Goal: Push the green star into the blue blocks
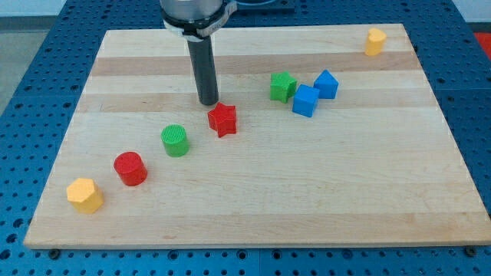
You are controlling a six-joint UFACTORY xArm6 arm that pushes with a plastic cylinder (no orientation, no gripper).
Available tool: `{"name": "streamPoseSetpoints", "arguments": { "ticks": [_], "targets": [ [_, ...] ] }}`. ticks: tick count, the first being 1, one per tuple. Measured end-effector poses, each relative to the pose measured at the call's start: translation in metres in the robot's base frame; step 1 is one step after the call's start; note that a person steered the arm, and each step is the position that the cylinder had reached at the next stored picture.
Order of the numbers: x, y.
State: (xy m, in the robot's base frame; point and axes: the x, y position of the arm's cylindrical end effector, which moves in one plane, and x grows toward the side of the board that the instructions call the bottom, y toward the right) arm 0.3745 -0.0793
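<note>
Camera view: my tip (pixel 209 103), a gripless rod end effector, just beside the red star (pixel 222 119), well left of the seemingly star-shaped green block (pixel 282 87).

1. The green star (pixel 283 87) lies flat on the board, right of centre, toward the view's top.
2. Two blue blocks (pixel 305 100) (pixel 326 84) sit touching each other, just beside the star on its right.

One camera looked down at a slant from beyond the wooden board's (pixel 253 215) lower edge, framing it whole.
</note>
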Motion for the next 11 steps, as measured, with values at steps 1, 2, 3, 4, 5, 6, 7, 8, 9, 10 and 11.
{"name": "streamPoseSetpoints", "arguments": {
  "ticks": [1,2,3,4,5,6,7,8,9,10,11],
  "targets": [
    [-0.015,0.017],
    [-0.014,0.048],
    [0.001,0.068],
    [0.007,0.078],
    [-0.002,0.095],
    [-0.014,0.116],
    [-0.014,0.136],
    [-0.009,0.141],
    [-0.001,0.152],
    [0.001,0.169],
    [0.012,0.174]
  ]
}}
